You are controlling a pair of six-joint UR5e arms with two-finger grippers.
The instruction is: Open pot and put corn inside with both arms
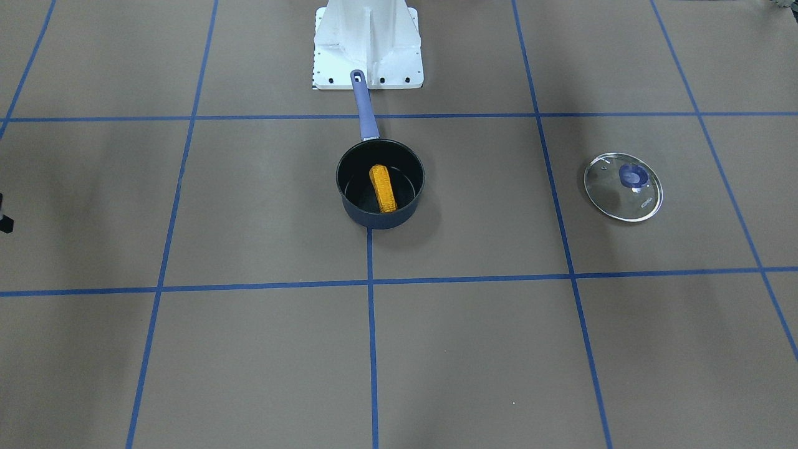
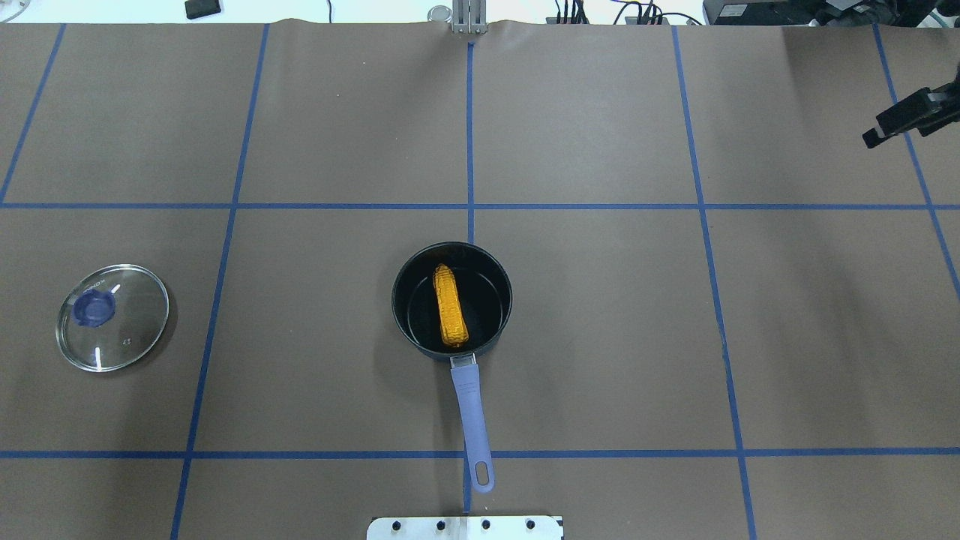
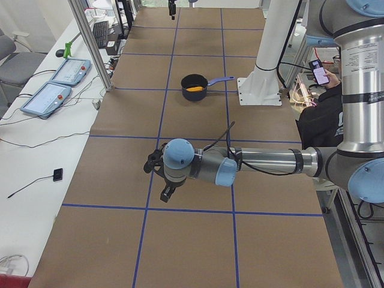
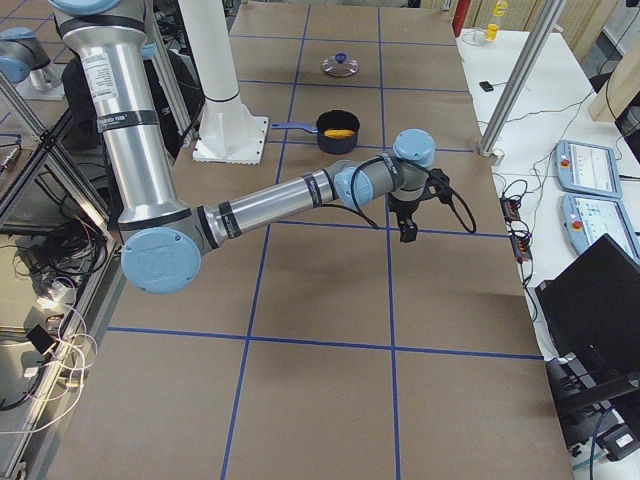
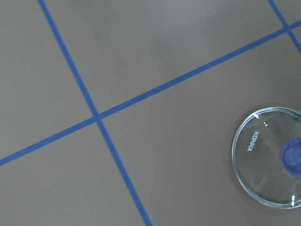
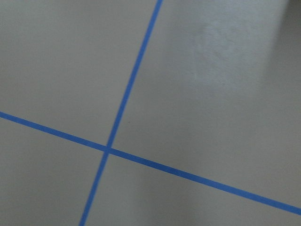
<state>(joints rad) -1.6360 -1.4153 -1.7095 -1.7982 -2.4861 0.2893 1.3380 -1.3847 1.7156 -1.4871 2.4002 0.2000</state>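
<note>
The dark blue pot (image 2: 405, 330) stands open mid-table with its purple handle (image 2: 471, 405) toward the robot base. The yellow corn (image 2: 450, 306) lies inside it, also in the front view (image 1: 383, 187). The glass lid (image 2: 112, 316) with its blue knob lies flat on the table far to the robot's left; it also shows in the left wrist view (image 5: 268, 160). My left gripper (image 3: 163, 183) hovers over the table's left end, near the lid; it is open. My right gripper (image 2: 900, 120) is at the far right edge, away from the pot; its jaws are open.
Brown table paper with blue tape grid lines. The white base block (image 1: 368, 47) stands just behind the pot handle. A side desk with tablets (image 3: 54, 84) runs along the far edge. A person with a phone (image 3: 321, 108) sits behind the robot.
</note>
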